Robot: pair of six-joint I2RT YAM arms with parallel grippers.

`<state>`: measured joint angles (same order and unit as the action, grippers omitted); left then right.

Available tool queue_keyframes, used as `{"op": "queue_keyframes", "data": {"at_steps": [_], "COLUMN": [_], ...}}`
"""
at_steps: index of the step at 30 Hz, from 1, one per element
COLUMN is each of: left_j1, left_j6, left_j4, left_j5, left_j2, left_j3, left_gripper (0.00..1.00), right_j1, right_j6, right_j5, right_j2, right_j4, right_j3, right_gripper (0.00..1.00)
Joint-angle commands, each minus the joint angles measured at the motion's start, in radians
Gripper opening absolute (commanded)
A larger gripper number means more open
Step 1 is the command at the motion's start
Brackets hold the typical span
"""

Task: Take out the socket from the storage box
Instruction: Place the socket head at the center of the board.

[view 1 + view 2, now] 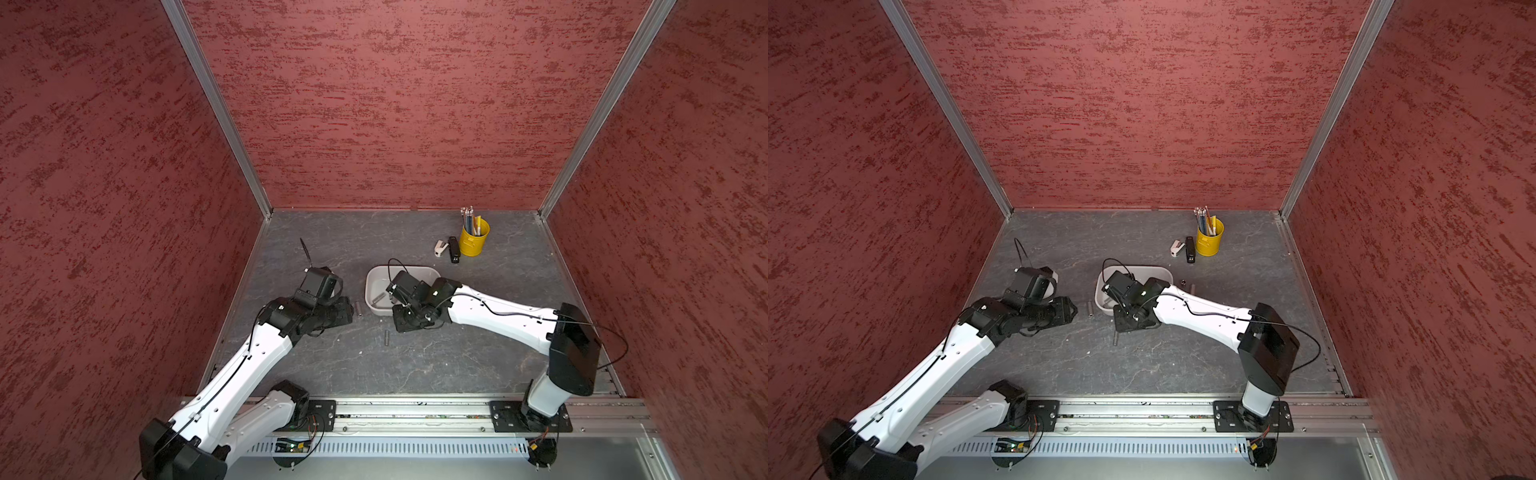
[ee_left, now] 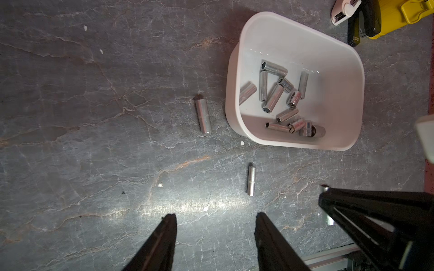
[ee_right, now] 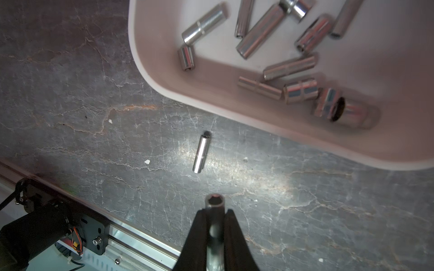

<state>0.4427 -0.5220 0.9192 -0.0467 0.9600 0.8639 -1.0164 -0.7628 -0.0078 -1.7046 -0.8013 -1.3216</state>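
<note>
The storage box [image 1: 369, 286] [image 1: 1099, 291] is a shallow white tub in mid-table, and the wrist views show several shiny steel sockets [image 2: 272, 102] [image 3: 260, 31] lying in it. My right gripper [image 3: 215, 212] is shut on one socket [image 3: 214, 203], whose hex end pokes out past the fingertips. It hangs over the bare table just in front of the box's near rim [image 3: 150, 79]. In both top views that gripper [image 1: 402, 322] [image 1: 1124, 322] points down at the box's near edge. My left gripper [image 2: 215, 217] [image 1: 348, 311] is open, holds nothing, and is left of the box.
Loose sockets lie on the table: one left of the box [image 2: 203, 116] [image 1: 358, 308], one in front of it [image 2: 251, 180] [image 3: 201, 153] [image 1: 386, 337], and two right of it [image 1: 1183, 284]. A yellow pencil bucket [image 1: 474, 241], black stapler [image 1: 454, 249] and staple remover [image 1: 439, 248] stand at the back right.
</note>
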Motion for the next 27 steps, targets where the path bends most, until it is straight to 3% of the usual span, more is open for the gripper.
{"op": "queue_keyframes", "data": {"at_steps": [1,15,27], "left_j1": [0.002,0.006,0.011], "left_j6": [0.008,0.007,0.006], "left_j4": [-0.012,-0.011,-0.008], "left_j5": [0.014,0.019,0.025], "left_j2": [-0.013,-0.003,0.0], "left_j3": [-0.008,-0.007,-0.006], "left_gripper": [0.56,0.56,0.56], "right_j1": [-0.04,-0.059,-0.057], "right_j6": [-0.1,-0.191,-0.212], "right_j5": [0.054,0.129,0.159], "right_j2": [-0.028,-0.159,-0.193], "right_j4": [0.115,0.249,0.248], "right_j3": [0.023,0.086,0.102], "right_gripper": [0.15,0.15,0.18]}}
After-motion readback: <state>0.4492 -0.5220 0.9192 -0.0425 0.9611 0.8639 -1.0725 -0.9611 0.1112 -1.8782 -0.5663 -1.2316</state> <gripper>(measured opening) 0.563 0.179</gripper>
